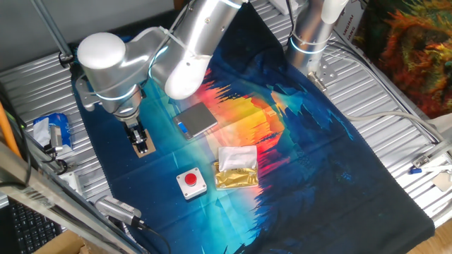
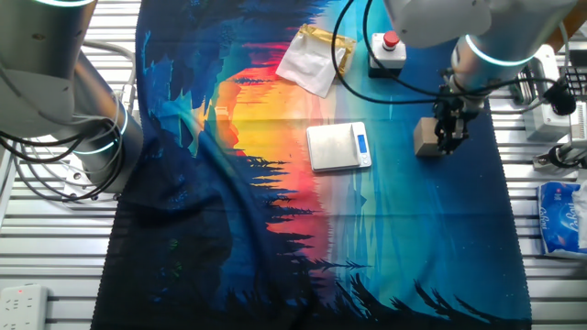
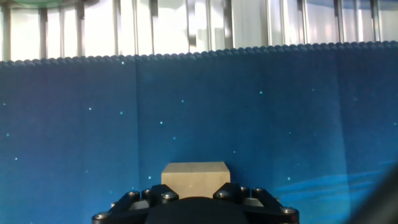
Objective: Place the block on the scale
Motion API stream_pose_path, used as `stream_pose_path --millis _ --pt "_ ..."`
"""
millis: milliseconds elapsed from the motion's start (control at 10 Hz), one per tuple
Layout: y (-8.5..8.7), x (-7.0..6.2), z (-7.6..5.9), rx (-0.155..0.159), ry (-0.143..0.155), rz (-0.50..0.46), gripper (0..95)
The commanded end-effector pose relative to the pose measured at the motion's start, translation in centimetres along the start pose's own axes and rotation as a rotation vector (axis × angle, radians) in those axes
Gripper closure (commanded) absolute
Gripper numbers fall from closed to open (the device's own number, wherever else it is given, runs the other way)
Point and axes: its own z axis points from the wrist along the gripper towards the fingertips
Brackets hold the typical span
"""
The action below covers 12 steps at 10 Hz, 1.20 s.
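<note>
The block [image 1: 145, 147] is a small tan wooden square near the left edge of the cloth. My gripper [image 1: 139, 141] points down on it, with the jaws standing at the block's two sides and shut on it. In the other fixed view the block [image 2: 426, 137] shows just left of the black fingers [image 2: 451, 128], low at the cloth. In the hand view the block [image 3: 195, 172] sits between the finger bases. The scale [image 1: 196, 119] has a silver top and blue front edge and lies toward the cloth's middle, to the right of the gripper; it also shows in the other fixed view [image 2: 336, 147].
A white box with a red button [image 1: 191, 183] and a white-and-gold foil packet [image 1: 236, 168] lie in front of the scale. A second arm's base [image 1: 311, 35] stands at the back. A tissue pack [image 1: 55, 131] lies on the slatted table beyond the cloth edge.
</note>
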Motion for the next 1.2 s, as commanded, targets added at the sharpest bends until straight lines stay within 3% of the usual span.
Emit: stream_pose_path --millis 100,600,1000,1200 --pt "0.1 0.6 -0.9 0.012 0.007 0.005 95.0" --pt "0.7 2.4 -4.2 0.017 0.064 0.045 95.0" --pt "0.2 6.9 -6.4 0.013 0.06 0.084 95.0" --pt "-1.0 7.7 -7.4 -0.012 0.07 0.086 95.0"
